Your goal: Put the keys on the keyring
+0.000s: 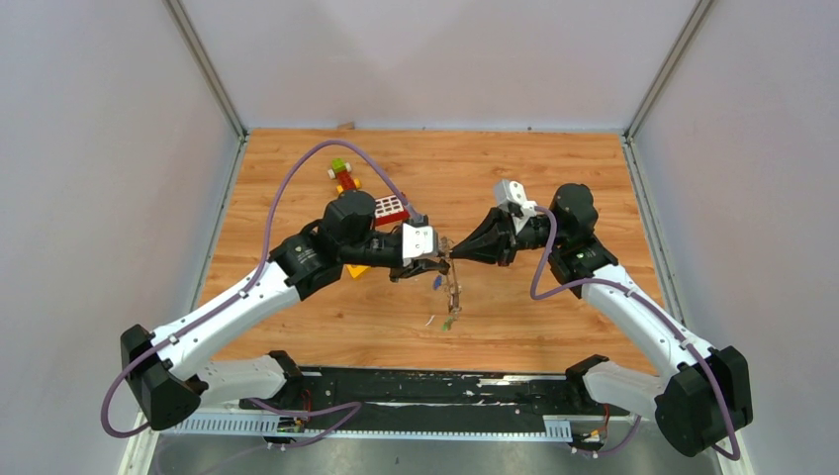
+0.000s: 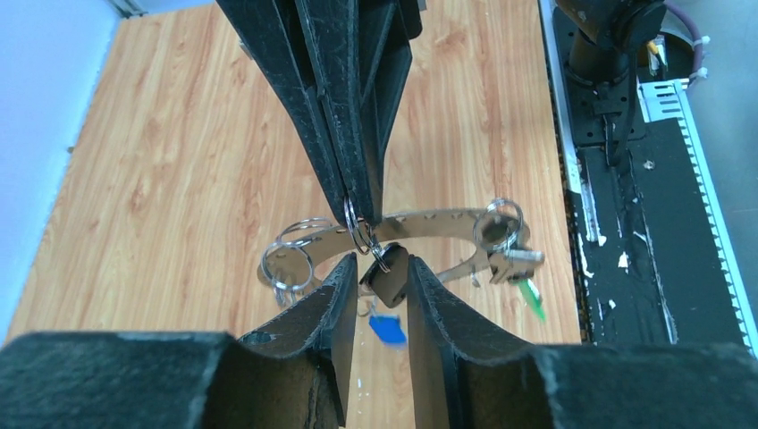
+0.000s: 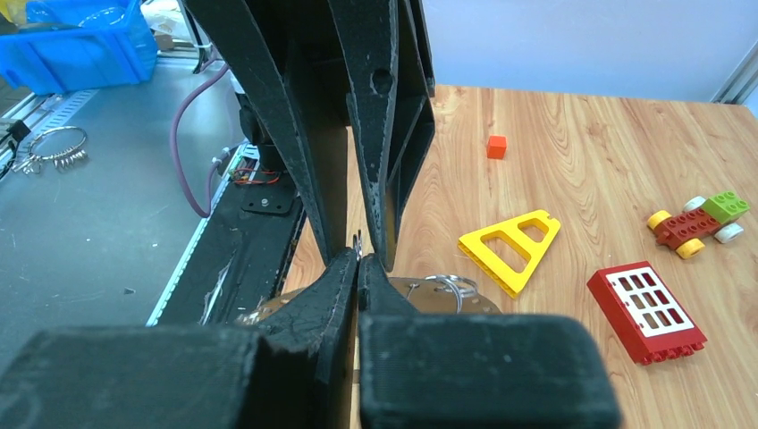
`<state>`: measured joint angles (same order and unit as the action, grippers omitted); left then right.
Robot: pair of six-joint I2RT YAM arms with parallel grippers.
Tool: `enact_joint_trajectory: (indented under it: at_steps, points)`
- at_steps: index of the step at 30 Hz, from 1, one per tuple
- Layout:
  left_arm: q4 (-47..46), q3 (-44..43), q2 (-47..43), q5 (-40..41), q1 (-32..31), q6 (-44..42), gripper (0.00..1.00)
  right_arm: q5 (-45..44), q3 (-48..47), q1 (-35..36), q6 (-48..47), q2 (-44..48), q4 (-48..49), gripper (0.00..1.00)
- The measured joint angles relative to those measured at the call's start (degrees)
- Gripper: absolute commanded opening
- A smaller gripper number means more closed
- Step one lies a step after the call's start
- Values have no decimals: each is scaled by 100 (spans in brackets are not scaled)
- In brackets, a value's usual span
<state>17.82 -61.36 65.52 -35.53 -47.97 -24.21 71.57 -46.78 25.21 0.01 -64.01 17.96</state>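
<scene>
The grey keyring (image 2: 429,222) hangs in the air between both grippers over the table; it also shows in the top view (image 1: 453,293). Small wire rings (image 2: 290,255) hang from its holes. My right gripper (image 3: 358,259) is shut on one small wire ring (image 2: 357,228) at the keyring's rim and comes in from above in the left wrist view. My left gripper (image 2: 377,265) has its fingers around the black key's head (image 2: 386,284), which hangs from that wire ring. A blue key (image 2: 386,328) dangles below. A green key (image 2: 533,299) hangs at the right end.
A yellow triangular block (image 3: 509,246), a red window block (image 3: 645,311), a toy car (image 3: 702,222) and a small orange block (image 3: 496,147) lie on the wood behind the left arm. A blue bin (image 3: 80,40) stands off the table.
</scene>
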Motion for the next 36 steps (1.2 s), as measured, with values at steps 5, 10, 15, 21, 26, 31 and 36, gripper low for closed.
enact_joint_trajectory:
  at_steps: [5, 10, 15, 21, 26, 31, 36]
  points:
    - [96, -153, -59, 66, -2, -42, 36, -15, 0, 0, -57, 0, -61, 0]
    - [74, -289, -57, 9, 0, -17, 35, -20, 0, 0, -98, 0, -140, 0]
    - [70, -289, -26, -42, -2, -9, 34, -17, 0, 0, -125, 4, -162, 0]
    - [57, -289, 33, -44, 0, 7, 28, -17, 0, 0, -144, 4, -179, 0]
    - [33, -289, 101, -44, 0, 22, 22, -17, 0, 0, -160, 4, -190, 0]
    - [31, -289, 129, -46, 0, 33, 16, -17, 0, -2, -162, 4, -195, 0]
    - [24, -289, 142, -46, 4, 72, 9, -13, 0, -2, -164, 4, -195, 0]
